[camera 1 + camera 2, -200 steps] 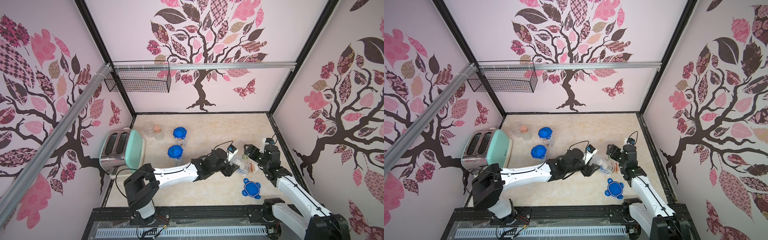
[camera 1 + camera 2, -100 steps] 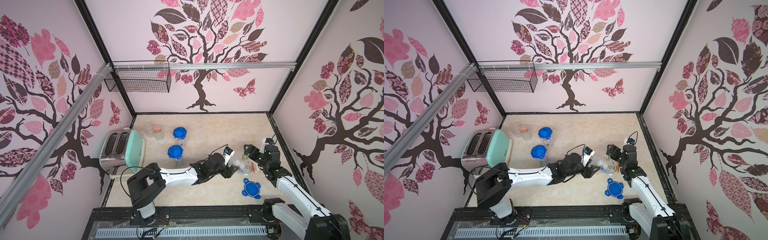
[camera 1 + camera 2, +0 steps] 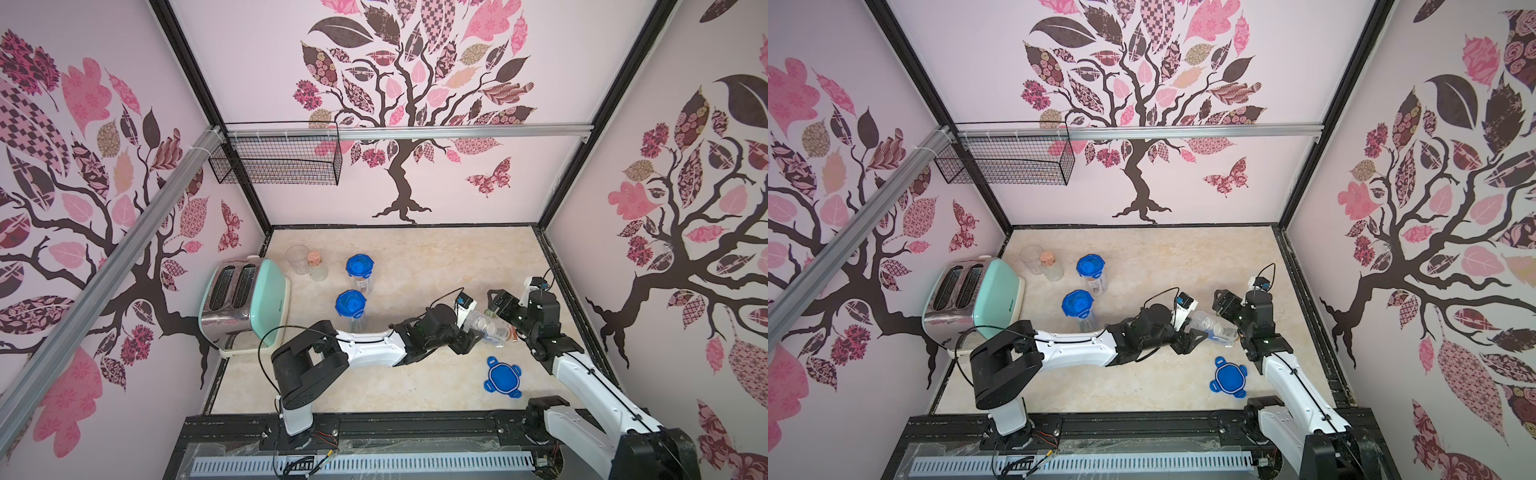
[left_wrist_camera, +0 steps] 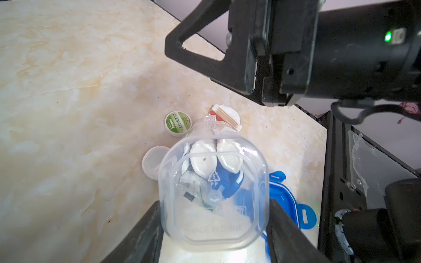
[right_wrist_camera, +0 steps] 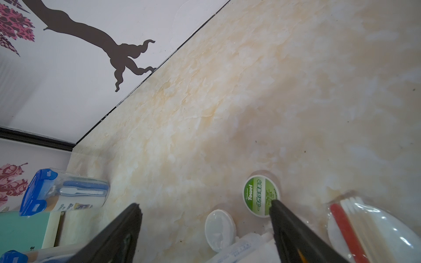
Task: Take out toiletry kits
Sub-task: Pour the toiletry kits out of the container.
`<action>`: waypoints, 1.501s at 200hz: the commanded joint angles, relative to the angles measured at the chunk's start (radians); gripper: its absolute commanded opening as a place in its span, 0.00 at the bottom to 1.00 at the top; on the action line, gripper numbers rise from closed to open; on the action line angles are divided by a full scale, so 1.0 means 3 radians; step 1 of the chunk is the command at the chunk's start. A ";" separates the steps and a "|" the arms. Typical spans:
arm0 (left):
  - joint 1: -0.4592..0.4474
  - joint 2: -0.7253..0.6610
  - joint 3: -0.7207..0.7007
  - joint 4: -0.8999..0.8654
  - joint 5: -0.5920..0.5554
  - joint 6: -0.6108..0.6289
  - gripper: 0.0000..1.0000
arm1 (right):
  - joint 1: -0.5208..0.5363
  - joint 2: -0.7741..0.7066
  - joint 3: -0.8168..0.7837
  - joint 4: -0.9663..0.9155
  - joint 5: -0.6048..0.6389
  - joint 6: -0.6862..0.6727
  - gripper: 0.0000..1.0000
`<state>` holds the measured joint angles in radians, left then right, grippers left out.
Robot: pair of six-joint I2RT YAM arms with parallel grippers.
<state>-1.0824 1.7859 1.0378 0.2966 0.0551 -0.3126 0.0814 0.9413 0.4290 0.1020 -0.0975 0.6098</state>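
My left gripper [image 4: 214, 216] is shut on a lidless clear canister [image 4: 213, 182], tipped on its side with its mouth toward the right arm; it also shows in both top views [image 3: 488, 328] [image 3: 1214, 328]. White bottles [image 4: 202, 159] and a blue toothbrush [image 4: 227, 184] of the toiletry kits remain inside. A green-topped tub [image 4: 178, 123], a white tub [image 4: 153, 162] and a clear-wrapped packet [image 4: 227, 116] lie on the table by the mouth. My right gripper [image 5: 205, 205] hangs open just above the white tub [image 5: 219, 230], one fingertip [image 5: 276, 206] over the green tub [image 5: 261, 195].
The loose blue lid [image 3: 502, 377] lies near the front right. Two closed canisters with blue lids [image 3: 359, 268] [image 3: 351, 303] stand mid-table, with a glass [image 3: 297, 259], a cork-stoppered jar [image 3: 316, 266] and a mint toaster [image 3: 243, 303] to the left. A wire basket [image 3: 276, 160] hangs on the wall.
My left arm has sunk lower over the table, still holding the tipped canister. The right arm has barely moved.
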 commanded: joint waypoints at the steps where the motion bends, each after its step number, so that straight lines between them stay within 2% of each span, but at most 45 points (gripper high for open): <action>1: 0.0059 -0.0298 -0.0044 -0.0243 0.0086 0.0173 0.00 | -0.0016 -0.0008 0.0005 0.0030 0.0023 0.0023 0.91; 70: 0.0055 -0.0692 -0.0301 -0.0293 0.0161 0.0249 0.00 | -0.0020 0.0017 0.0000 0.0044 -0.0012 0.0028 0.91; 167: 0.0064 -0.1197 -0.0683 -0.0350 0.0002 0.0273 0.00 | -0.0020 0.0050 0.0005 0.0059 -0.0053 0.0033 0.92; 209: 0.0060 -0.1087 -0.0816 -0.0183 0.0021 0.0161 0.00 | -0.0017 0.0067 0.0003 0.0071 -0.0064 0.0033 0.92; 243: 0.0062 -0.1001 -0.0973 0.0180 -0.0080 0.0036 0.00 | -0.0020 0.0087 -0.0006 0.0082 -0.0079 0.0035 0.92; 300: 0.0060 -0.0441 -0.0612 0.0463 0.0043 0.0014 0.00 | -0.0018 0.0082 -0.0002 0.0061 -0.0078 0.0028 0.92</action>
<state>-1.0657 1.5902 0.8009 0.3645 0.0666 -0.2993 0.0814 0.9714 0.4290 0.1169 -0.1169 0.6132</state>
